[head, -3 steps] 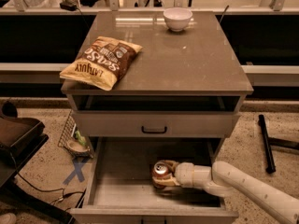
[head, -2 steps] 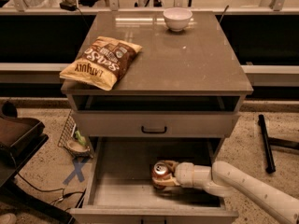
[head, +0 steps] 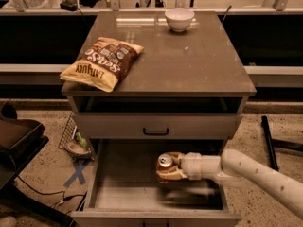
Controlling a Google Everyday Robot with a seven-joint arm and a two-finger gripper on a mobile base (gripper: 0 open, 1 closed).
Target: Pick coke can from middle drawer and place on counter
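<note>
The coke can (head: 164,161), red-orange with a silver top and pull tab, stands upright inside the open middle drawer (head: 128,193), right of its middle. My gripper (head: 169,168) reaches in from the right on a white arm and its fingers are closed around the can's sides. The can looks held above the drawer's grey floor. The counter (head: 189,56) is the glossy grey-brown top of the cabinet, above the drawers.
A brown-yellow chip bag (head: 102,63) lies on the counter's front left. A white bowl (head: 179,19) sits at its back edge. A closed drawer front with a black handle (head: 155,132) hangs just above the open drawer. A black object (head: 19,141) stands at the left on the floor.
The gripper and can have moved up; the can appears raised off the drawer floor.
</note>
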